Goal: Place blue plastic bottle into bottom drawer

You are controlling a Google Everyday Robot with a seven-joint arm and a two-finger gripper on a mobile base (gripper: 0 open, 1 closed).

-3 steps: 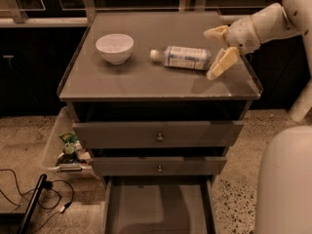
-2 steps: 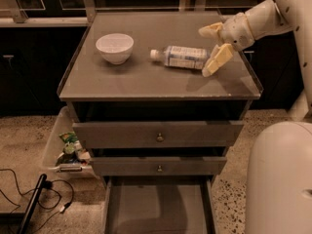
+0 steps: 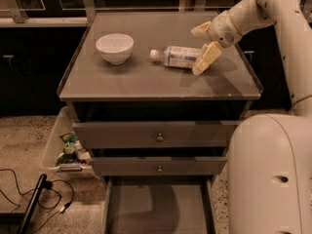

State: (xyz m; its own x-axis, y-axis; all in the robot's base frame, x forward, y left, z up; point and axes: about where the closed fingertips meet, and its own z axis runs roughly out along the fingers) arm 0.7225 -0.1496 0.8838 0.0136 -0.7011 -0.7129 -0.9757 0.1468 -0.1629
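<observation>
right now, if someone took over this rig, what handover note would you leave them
Gripper: over the cabinet top, jaws open, one on each side of the base end of the blue plastic bottle; no grasp yet.
Bottle: lying on its side on the cabinet top, cap pointing toward the white bowl.
Bottom drawer: pulled open; the bottle is not in it.
Done: drawer open, gripper lined up at the bottle.
Left: close the jaws on the bottle, lift it, carry it down, release it in the bottom drawer.

No text is readable, even on the label of the blue plastic bottle (image 3: pixel 179 56) beside the spread end effector (image 3: pixel 197 51).
</observation>
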